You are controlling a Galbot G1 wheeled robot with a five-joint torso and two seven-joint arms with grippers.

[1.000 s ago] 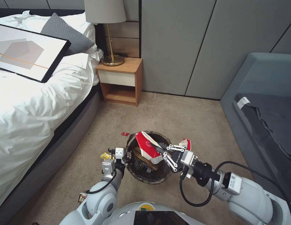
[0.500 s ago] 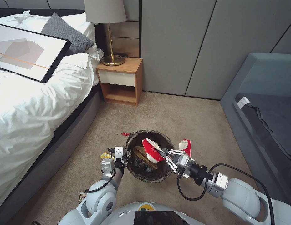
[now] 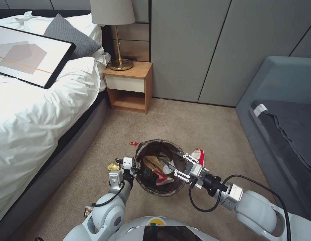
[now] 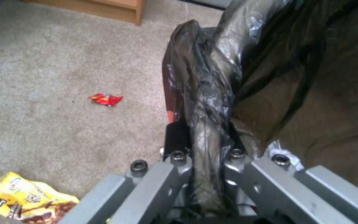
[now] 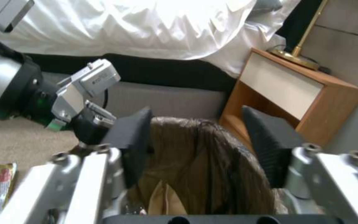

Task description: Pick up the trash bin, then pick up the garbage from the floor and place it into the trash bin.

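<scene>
**Trainee:** Which step are you on here?

**Coach:** The drop. Your left gripper is clamped on the rim of the small round dark brown plastic trash bin with the dark bag liner, holding it above the beige carpet. Your right gripper sits over the bin's right rim with its jaws spread wide and nothing between them. A crushed red-and-white paper cup lies inside the bin, on top of tan folded paper.

**Trainee:** So what does the next move call for?

**Coach:** By my reading, you lift the right arm clear of the liner, then choose more litter. Just beyond the bin's right rim is another crushed red-and-white paper cup. A small red wrapper scrap lies near the far-left rim, and a yellow snack wrapper lies on the carpet beside the left wrist.

**Trainee:** How much room do you have?

**Coach:** Open carpet ahead. The grey upholstered bed base hems your left side, the wooden nightstand stands well apart ahead, and a grey-blue sofa closes off the right. Mind the loose liner fold; a fingertip could snag it.
</scene>
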